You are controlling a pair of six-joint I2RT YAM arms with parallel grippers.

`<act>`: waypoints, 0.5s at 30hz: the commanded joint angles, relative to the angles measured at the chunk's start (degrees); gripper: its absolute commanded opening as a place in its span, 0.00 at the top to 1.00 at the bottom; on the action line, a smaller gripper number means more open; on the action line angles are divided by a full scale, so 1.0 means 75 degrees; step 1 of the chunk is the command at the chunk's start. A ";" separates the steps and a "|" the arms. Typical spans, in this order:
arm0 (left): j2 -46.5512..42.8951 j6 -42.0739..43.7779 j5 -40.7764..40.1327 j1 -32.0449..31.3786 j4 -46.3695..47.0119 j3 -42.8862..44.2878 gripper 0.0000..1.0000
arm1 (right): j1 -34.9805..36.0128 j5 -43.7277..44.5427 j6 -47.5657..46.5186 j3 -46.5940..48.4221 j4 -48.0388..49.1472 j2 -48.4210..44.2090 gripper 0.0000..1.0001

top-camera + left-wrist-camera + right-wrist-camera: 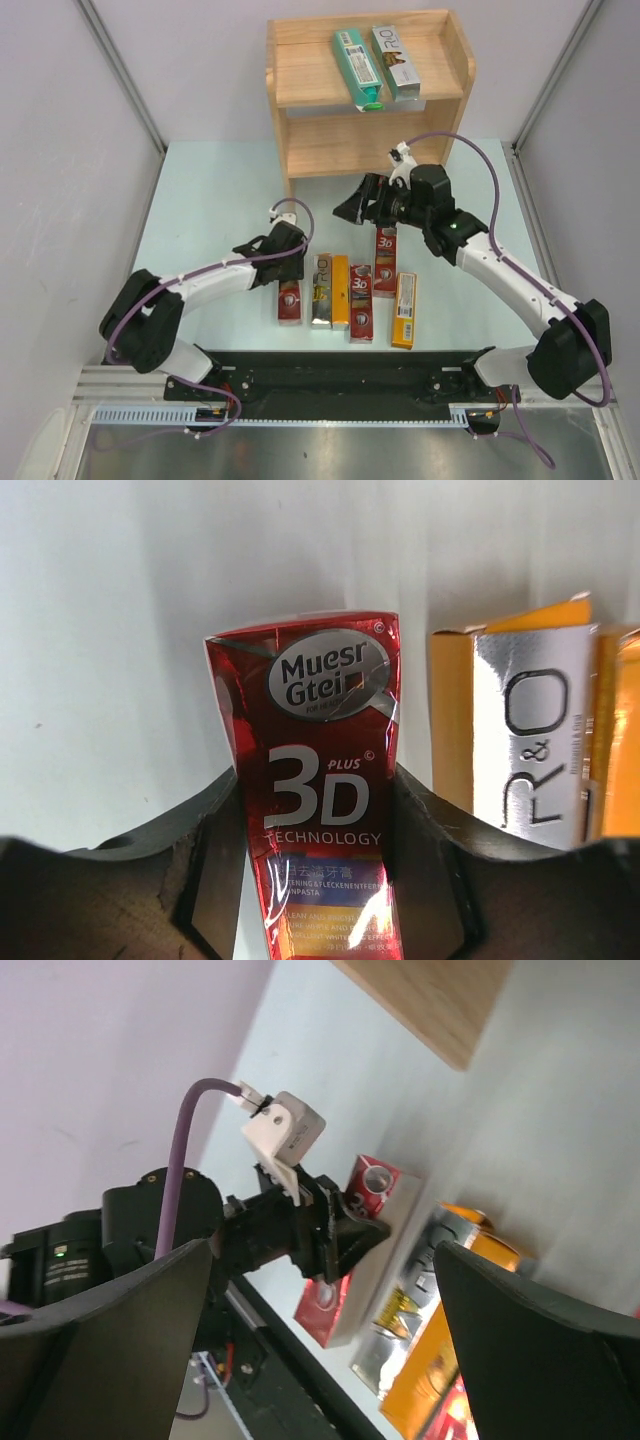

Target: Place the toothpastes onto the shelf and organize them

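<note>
Top external view showed us the left arm's jaws low over the table (200, 220), pinching a red 3D carton (290, 303) that lay flat at the left end of a row of toothpastes. In the left wrist view we saw the dark fingers (150, 880) pressed against both long sides of that carton, its printed face up. Just to its right lay a silver carton (321, 290) touching an orange-yellow carton (340, 292), then a second red carton (361, 303). A third red carton (385, 262) sat beside that one but farther toward the shelf, and a second orange-yellow carton (404, 310) closed the row on the right. All six lay lengthwise, pointing away from the arm bases. The right arm's jaws were spread wide with nothing between them, held near the shelf's front and turned toward the left arm, apart from every carton. At the far side stood the wooden shelf (300, 75). On its top tier we saw a teal-green carton (355, 68), slightly slanted with its near end at the front edge, and just right of it a silver R.O carton (396, 62).
</note>
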 commanded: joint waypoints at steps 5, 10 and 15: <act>-0.1767 -0.0304 0.1727 0.1404 0.0896 0.0178 0.50 | 0.0684 0.0026 0.0629 0.0603 0.1053 0.0593 0.00; -0.2518 -0.0503 0.1964 0.1817 0.0910 0.0517 0.50 | 0.1597 0.0718 0.0442 0.0591 0.0702 0.0945 0.00; -0.2566 -0.0515 0.2139 0.1969 0.0710 0.1208 0.48 | 0.2324 0.1222 0.0477 0.0579 0.0690 0.1191 0.00</act>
